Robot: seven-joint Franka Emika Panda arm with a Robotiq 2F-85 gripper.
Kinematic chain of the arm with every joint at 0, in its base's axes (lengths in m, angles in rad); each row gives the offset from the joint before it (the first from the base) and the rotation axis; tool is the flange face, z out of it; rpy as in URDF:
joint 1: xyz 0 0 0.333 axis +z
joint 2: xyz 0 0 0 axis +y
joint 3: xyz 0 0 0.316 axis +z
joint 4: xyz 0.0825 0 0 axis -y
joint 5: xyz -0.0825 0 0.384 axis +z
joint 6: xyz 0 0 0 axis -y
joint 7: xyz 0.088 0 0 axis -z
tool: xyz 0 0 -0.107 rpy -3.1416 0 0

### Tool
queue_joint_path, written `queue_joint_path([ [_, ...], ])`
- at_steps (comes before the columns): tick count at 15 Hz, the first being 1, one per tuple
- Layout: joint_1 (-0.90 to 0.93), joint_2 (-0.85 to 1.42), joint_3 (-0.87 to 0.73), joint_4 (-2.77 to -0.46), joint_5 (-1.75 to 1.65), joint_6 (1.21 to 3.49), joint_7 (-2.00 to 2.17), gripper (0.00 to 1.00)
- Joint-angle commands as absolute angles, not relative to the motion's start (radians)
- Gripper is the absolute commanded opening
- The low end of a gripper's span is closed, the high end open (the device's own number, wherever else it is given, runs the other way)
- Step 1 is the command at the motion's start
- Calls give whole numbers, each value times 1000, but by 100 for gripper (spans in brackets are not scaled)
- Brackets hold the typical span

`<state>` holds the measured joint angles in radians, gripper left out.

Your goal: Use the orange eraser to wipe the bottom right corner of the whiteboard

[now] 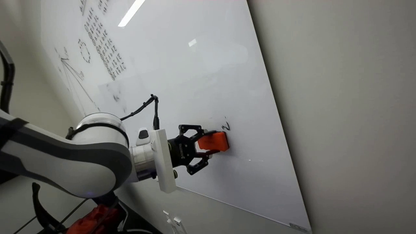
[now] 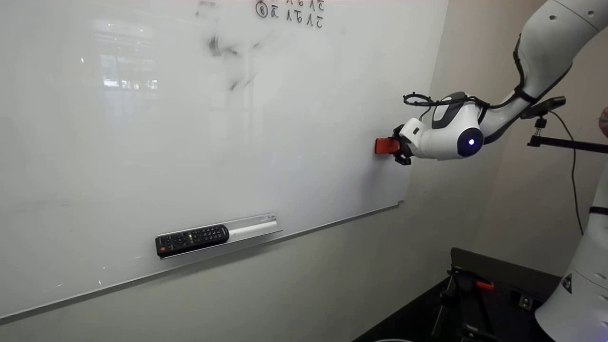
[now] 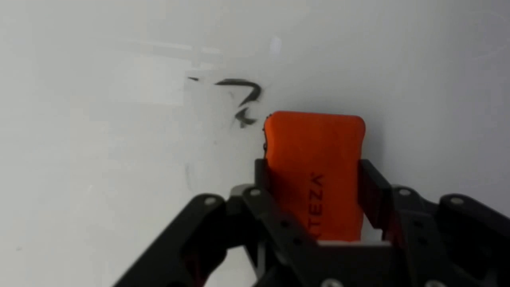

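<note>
In an exterior view, my gripper (image 1: 216, 142) is clamped on the orange eraser (image 1: 213, 142), spread only as wide as this eraser. The eraser is at the lower part of the whiteboard (image 1: 195, 81), and a small black mark (image 1: 227, 126) is just beside it. Whether the eraser presses on the board — this I cannot tell.

In an exterior view, I see the eraser near the right edge of the board, above its lower edge. Well apart from it, a black remote control (image 2: 192, 240) lies in a small tray (image 2: 261, 219).

In the wrist view, my fingers (image 3: 372, 195) hold the eraser by two opposite sides — the letters "TEZA" run sideways on its face. The mark is up and left of the eraser, a little apart from it.
</note>
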<state>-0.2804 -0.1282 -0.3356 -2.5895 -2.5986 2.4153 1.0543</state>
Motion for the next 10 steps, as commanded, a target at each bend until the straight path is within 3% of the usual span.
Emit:
queue_joint_path([
  [1, -256, -257, -321, -2617, -2594, 2380, 1042, 30],
  [4, -239, -290, -329, -2616, -2595, 2381, 1045, 30],
  [10, -204, -150, -330, -2551, -2539, 2372, 1029, 30],
])
